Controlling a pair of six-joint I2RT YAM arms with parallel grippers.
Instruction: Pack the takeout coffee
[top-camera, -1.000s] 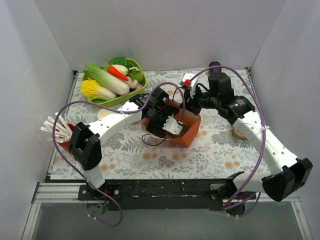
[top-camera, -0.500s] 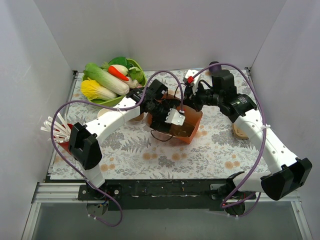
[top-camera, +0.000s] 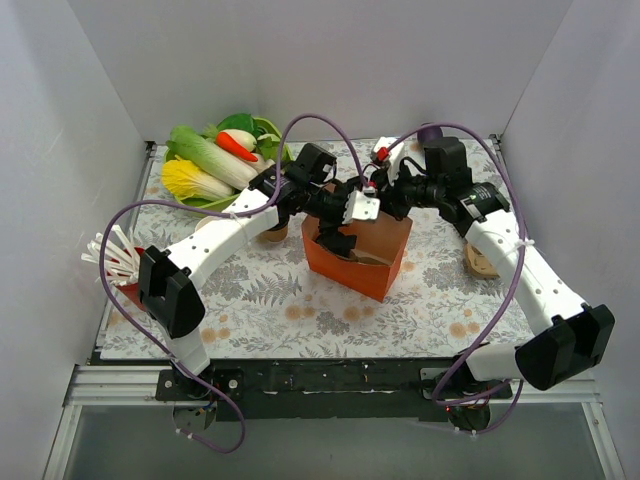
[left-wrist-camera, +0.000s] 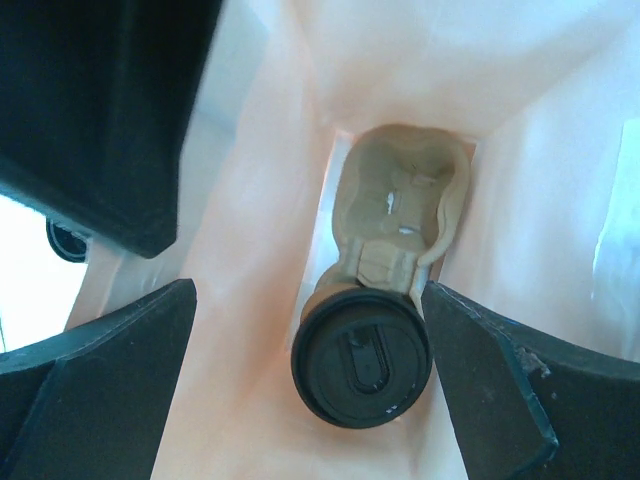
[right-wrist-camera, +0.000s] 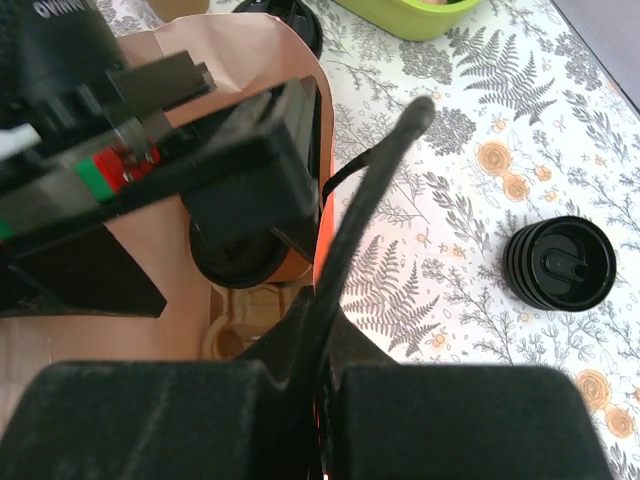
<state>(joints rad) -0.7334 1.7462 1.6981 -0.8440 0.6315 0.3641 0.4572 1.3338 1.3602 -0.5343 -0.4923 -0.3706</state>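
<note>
Lidded coffee cup (left-wrist-camera: 361, 358) in orange paper bag (top-camera: 362, 262) directly below released left jaws, right jaws clenched on bag's rim.

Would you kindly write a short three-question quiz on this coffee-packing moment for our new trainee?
1. True or false: the left gripper is open above the lidded coffee cup inside the orange paper bag.
2. What does the right gripper pinch? A) the green bowl B) the bag's rim C) a carrot
3. Fill in: a stack of black ___ lies on the table beside the bag.

Key: 1 true; 2 B; 3 lids.
</note>
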